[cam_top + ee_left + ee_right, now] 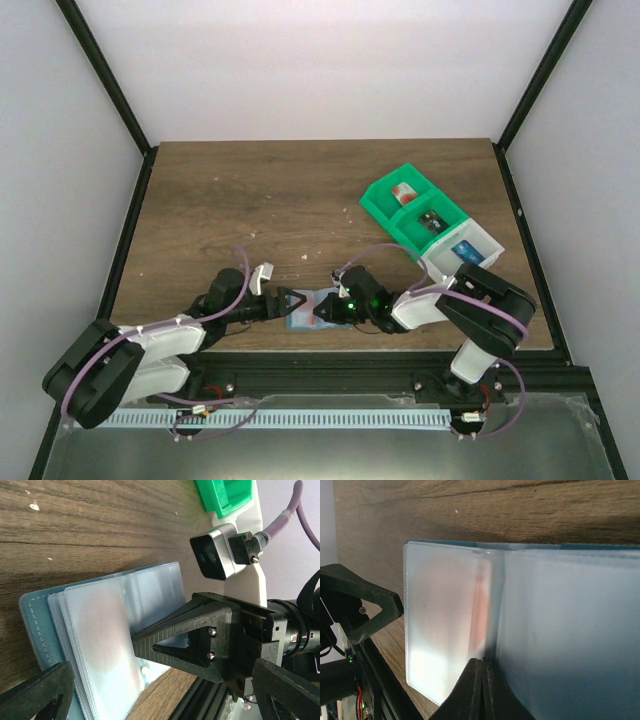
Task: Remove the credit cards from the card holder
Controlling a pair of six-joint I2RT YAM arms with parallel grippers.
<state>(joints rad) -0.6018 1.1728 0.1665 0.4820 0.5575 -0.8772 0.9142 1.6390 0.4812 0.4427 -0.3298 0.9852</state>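
Holder: card holder (303,318) lies open between both arms.
Card: 1 pinkish credit card (480,605) inside clear sleeve (440,620).
Right gripper (483,667): fingers closed at sleeve edge; grip unclear.
Left gripper (284,300): wide open, empty.
Technique: pin holder, draw card straight out.

You are in a robot lab cell: plain white panels (330,60) and black frame bars (108,80) box in a wood-grain table (250,200) fronted by a slotted metal rail (330,415).
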